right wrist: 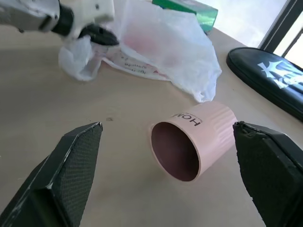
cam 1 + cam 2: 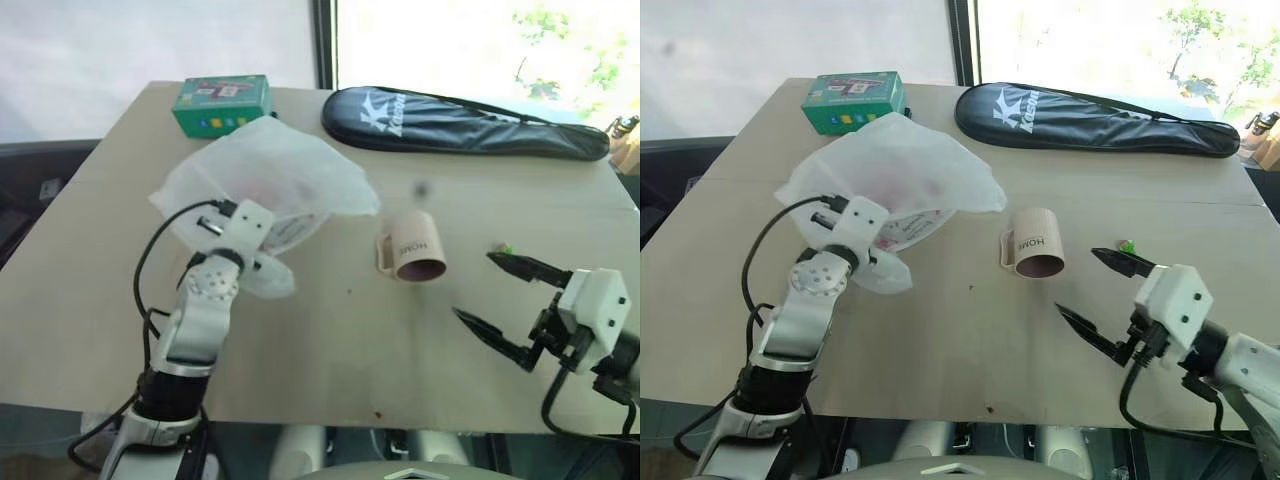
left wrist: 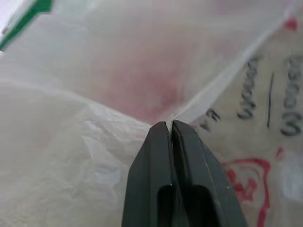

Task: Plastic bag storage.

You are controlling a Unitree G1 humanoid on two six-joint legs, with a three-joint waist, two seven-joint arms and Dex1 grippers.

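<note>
The left gripper [image 3: 170,124] is pinching a fold of the plastic bag [image 2: 270,170], which is lying loose on the surface [image 2: 330,340] beside the toppled mug [image 2: 412,246], while the right gripper [image 2: 493,291] is waiting with fingers spread, so storage is only beginning.

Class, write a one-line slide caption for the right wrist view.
Open right gripper faces a pink mug lying on its side; beyond, the left gripper pinches the plastic bag.
</note>
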